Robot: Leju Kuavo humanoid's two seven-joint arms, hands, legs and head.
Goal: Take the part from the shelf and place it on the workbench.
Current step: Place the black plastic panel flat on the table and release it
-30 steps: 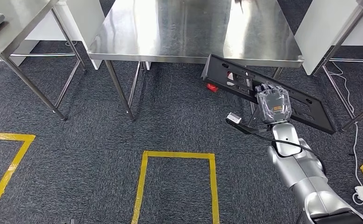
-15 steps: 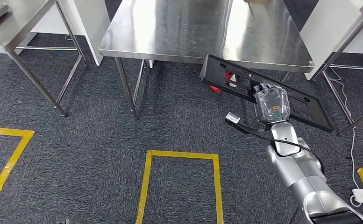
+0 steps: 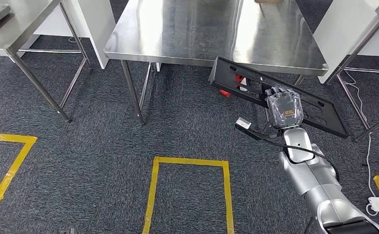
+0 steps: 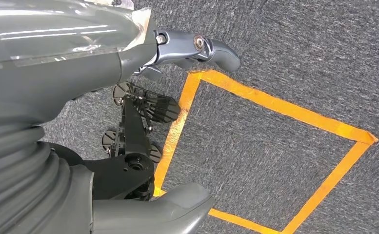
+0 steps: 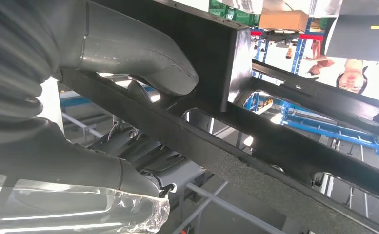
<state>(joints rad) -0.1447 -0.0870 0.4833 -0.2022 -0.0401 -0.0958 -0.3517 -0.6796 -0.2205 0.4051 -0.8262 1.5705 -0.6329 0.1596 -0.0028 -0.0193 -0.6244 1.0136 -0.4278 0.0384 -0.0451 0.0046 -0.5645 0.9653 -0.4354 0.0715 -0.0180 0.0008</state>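
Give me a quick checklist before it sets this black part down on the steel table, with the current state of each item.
1. Part held: ok. The right hand grips the long black part near its middle.
2. Grip firm: cannot tell. In the right wrist view the thumb lies on a bar of the frame, but the fingers are hidden behind it.
3. Part above the workbench: not ok. It hangs by the front edge of the workbench, mostly over the carpet.
4. Landing spot free: ok. The near tabletop is bare steel.
5. Left hand out of the way: ok. It hangs over the floor, holding nothing.
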